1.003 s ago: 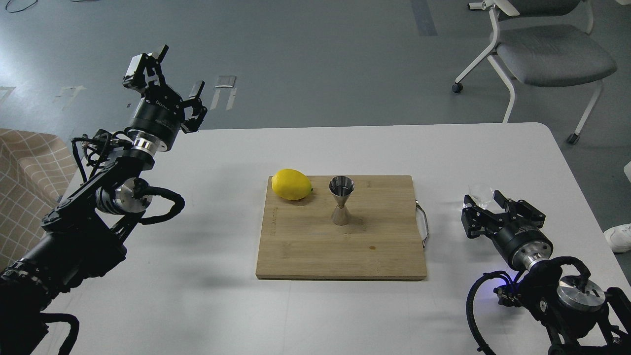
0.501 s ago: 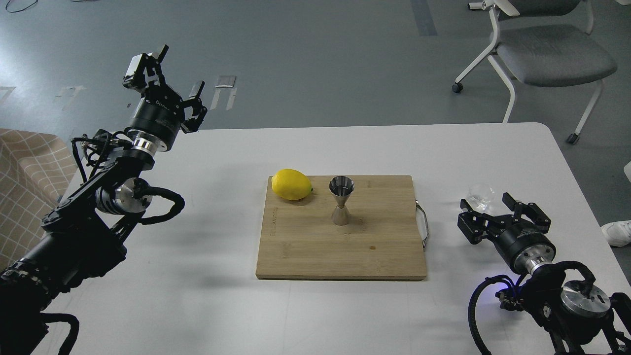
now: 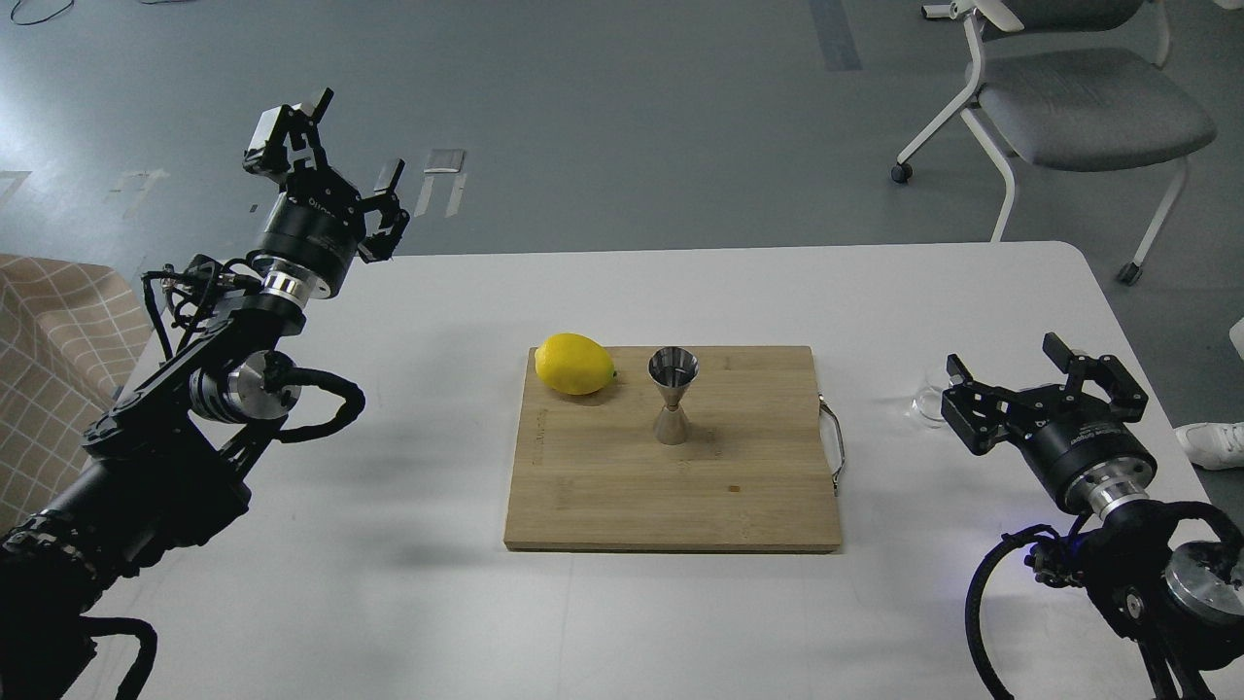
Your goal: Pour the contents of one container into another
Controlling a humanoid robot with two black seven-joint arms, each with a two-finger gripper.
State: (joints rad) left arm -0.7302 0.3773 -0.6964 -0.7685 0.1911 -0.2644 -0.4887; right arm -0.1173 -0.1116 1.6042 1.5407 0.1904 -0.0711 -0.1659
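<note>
Two arms show, one at each side of the white table (image 3: 408,603). On the left, the left gripper (image 3: 355,146) is raised above the table's far left corner, fingers spread wide with nothing between them, well apart from everything on the board. At the middle lies one wooden cutting board (image 3: 603,496) with a metal handle (image 3: 834,442) on its right edge. On it sit one yellow lemon (image 3: 574,364) near the far left corner and, just to the lemon's right, one steel jigger (image 3: 673,395) standing upright, apart from the fruit. Right of the board, one small clear glass cup (image 3: 927,405) stands on the bare table, partly hidden behind the left finger of the right gripper (image 3: 1040,367). That gripper's fingers are spread; the cup sits just beside its left finger, outside the gap, not grasped.
</note>
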